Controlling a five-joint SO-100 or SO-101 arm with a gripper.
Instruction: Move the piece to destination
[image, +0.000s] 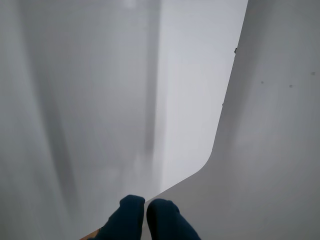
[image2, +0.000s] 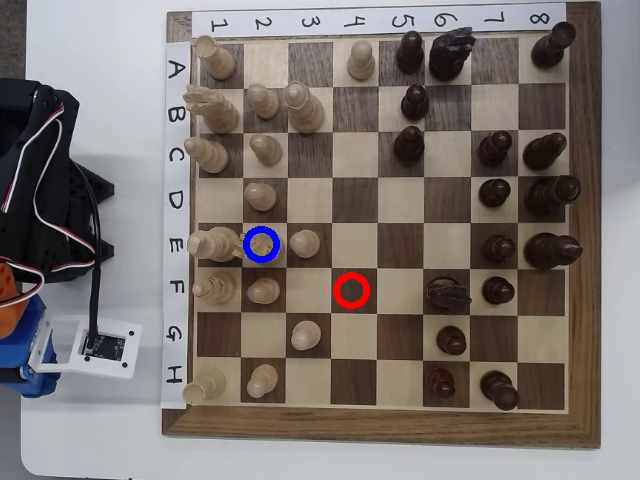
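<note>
Overhead view: arm's parked off the chessboard (image2: 385, 425), knight (image2: 264, 243) sits inside the blue ring (image2: 261, 245). Wrist view shows gripper (image: 146, 206) fingers pressed together, holding nothing.

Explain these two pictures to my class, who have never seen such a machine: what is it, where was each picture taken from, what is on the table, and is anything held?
The black machine at the left of the overhead view is a small robot arm, folded beside the chessboard. That camera looks straight down. The other camera rides on the arm's wrist. It shows the gripper, two dark blue fingers closed together on nothing, above a white surface. Pale pieces and dark pieces stand on the board. A blue ring and a red ring each mark one square.
</note>
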